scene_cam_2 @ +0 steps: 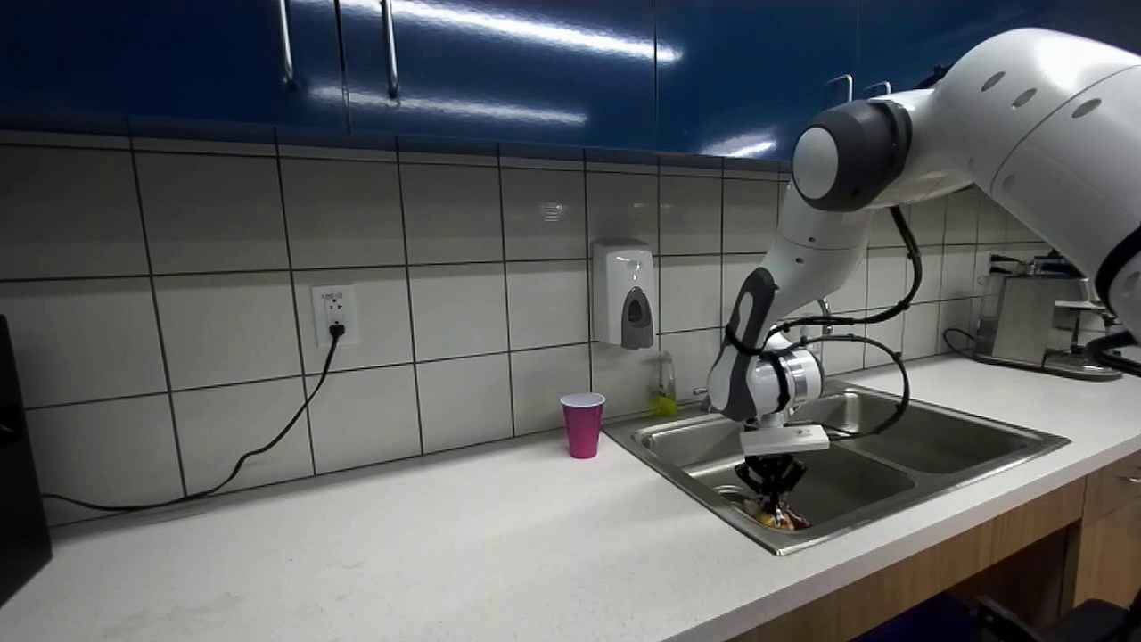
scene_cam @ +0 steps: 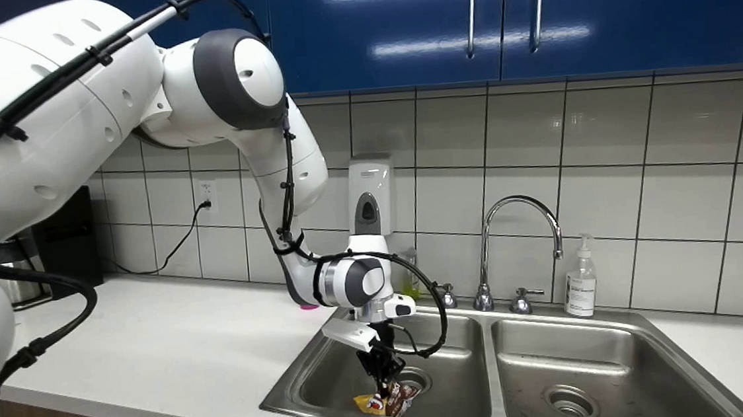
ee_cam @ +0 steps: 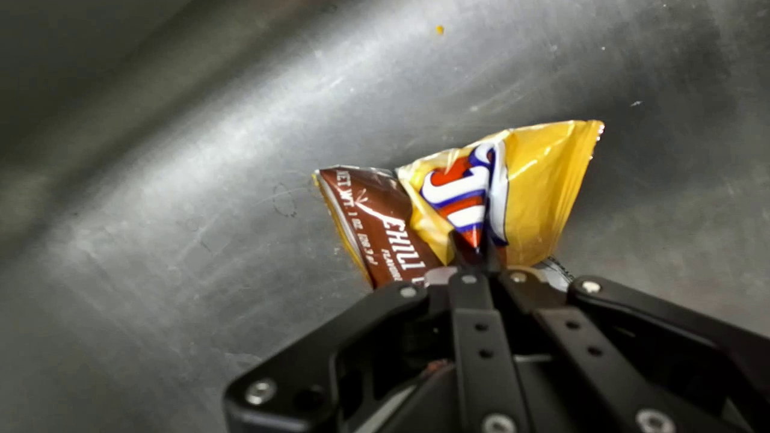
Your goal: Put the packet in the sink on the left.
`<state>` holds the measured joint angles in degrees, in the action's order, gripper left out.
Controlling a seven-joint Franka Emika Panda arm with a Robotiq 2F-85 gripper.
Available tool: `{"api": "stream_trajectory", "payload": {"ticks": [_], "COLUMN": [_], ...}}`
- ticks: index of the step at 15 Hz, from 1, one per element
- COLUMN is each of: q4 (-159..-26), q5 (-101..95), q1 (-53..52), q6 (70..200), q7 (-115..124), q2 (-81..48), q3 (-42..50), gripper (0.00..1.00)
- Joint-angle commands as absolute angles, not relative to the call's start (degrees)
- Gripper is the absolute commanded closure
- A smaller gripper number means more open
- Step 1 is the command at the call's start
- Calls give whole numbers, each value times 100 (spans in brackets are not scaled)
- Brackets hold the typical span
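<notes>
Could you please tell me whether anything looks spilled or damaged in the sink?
In the wrist view, a small orange speck stands out against the grey sink; I cannot tell what it is. The packet is creased where the gripper pinches it, but shows no visible tear.

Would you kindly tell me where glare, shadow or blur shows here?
In both exterior views, streaks of glare on the blue cabinets; in the wrist view, a pale sheen along the sink, dark at upper left, with lettering on the packet legible; in an exterior view, blurred label print on the pump bottle.
</notes>
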<state>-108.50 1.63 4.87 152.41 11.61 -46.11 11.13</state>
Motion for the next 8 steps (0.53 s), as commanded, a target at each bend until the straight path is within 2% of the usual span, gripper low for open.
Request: {"api": "stream_trajectory", "payload": {"ticks": [1,6,7,8], "q4": [-10637,-10578,-10599,-10625], "q5": [272,281,276,267], "q1": [597,585,576,563], "q6": [15240,15222,15232,15244], "q7": [1136,1143,1150,1159], "q2": [-4779,-4853,-4838,-4819], "q3": [1020,1035,1045,1060], "gripper": [100,100,74,73]}}
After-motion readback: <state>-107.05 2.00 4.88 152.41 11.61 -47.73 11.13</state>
